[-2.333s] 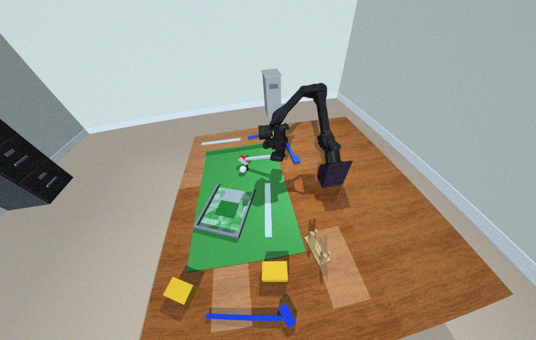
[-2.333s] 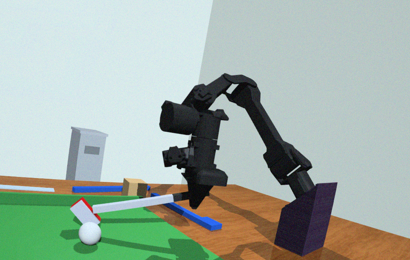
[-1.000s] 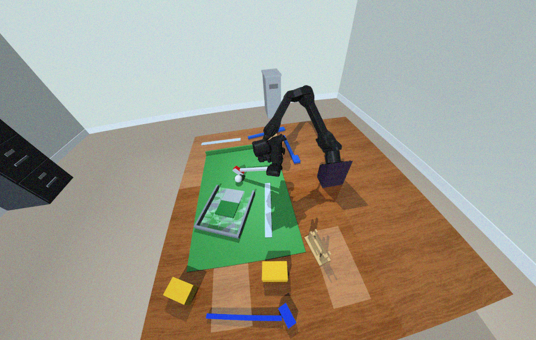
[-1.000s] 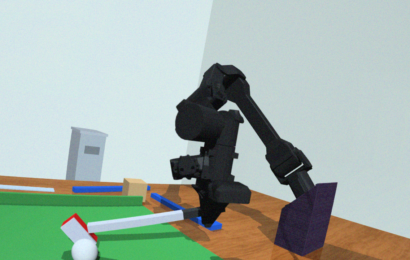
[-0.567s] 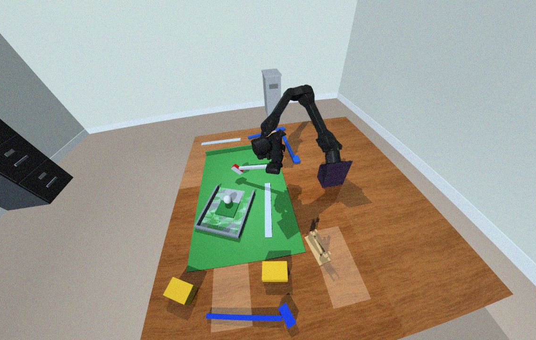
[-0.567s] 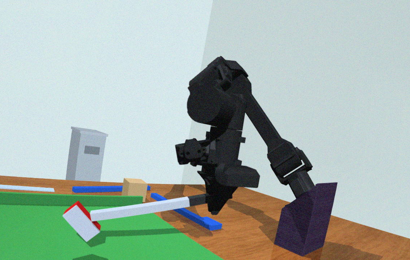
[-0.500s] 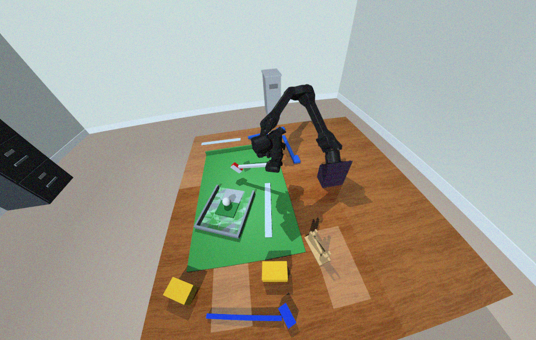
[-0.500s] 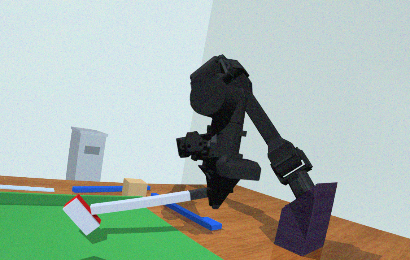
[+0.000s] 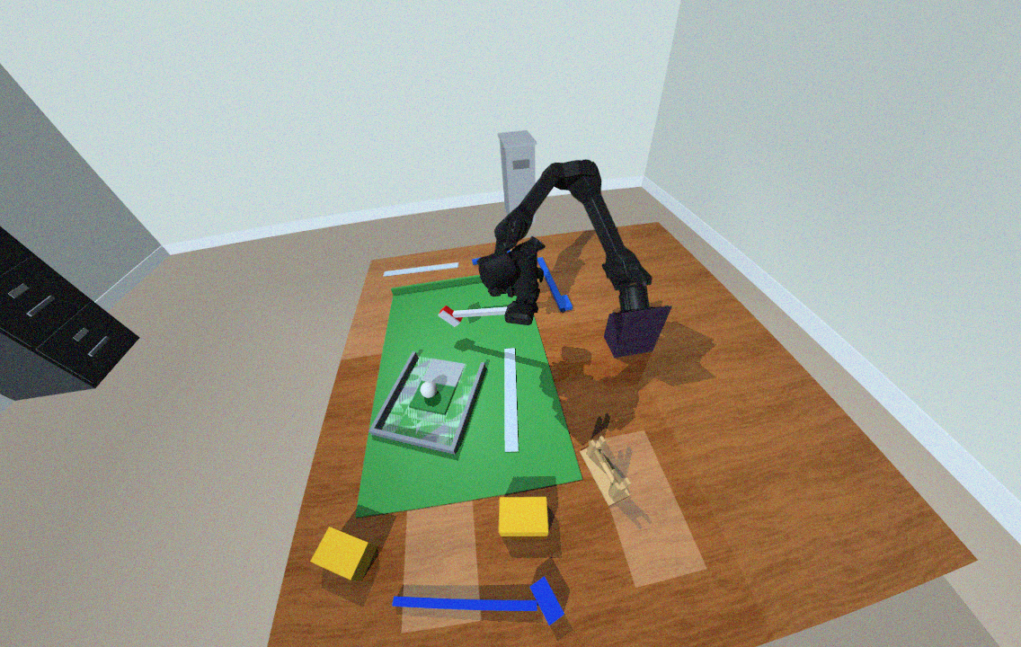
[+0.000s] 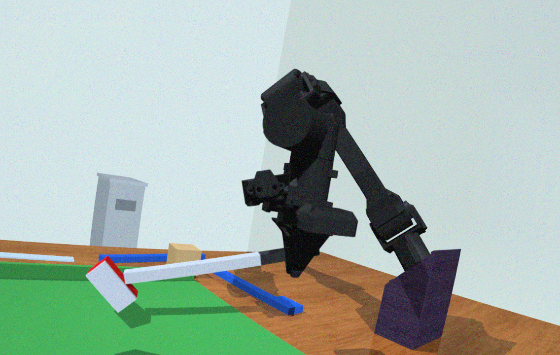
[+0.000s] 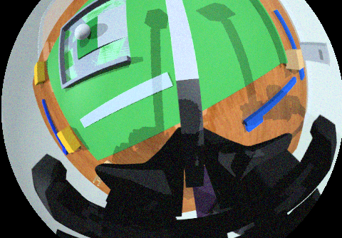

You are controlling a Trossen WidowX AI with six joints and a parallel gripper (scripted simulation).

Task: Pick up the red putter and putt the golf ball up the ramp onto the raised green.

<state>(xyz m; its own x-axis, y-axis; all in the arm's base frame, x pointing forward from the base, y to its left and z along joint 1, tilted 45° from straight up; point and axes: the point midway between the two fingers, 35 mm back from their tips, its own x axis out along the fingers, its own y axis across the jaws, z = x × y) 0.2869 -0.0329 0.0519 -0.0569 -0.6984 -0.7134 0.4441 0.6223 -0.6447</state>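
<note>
The black parallel-jaw gripper [image 10: 296, 265] is clamping narrowly on the dark grip end of the red-headed putter with the pale grey shaft [image 10: 191, 268], holding it nearly level with its head clear of the green felt mat [image 10: 30, 317]. The exterior view is showing that lift, but it is cutting off the raised green entirely. The top view is showing the small white golf ball [image 9: 427, 389] sitting on the dark green square of the grey-walled raised green [image 9: 449, 400], at about seven o'clock from the putter head. The wrist view is placing the ball [image 11: 83, 32] toward ten o'clock, while its fingertips are merging into dark shapes and are hard to make out.
</note>
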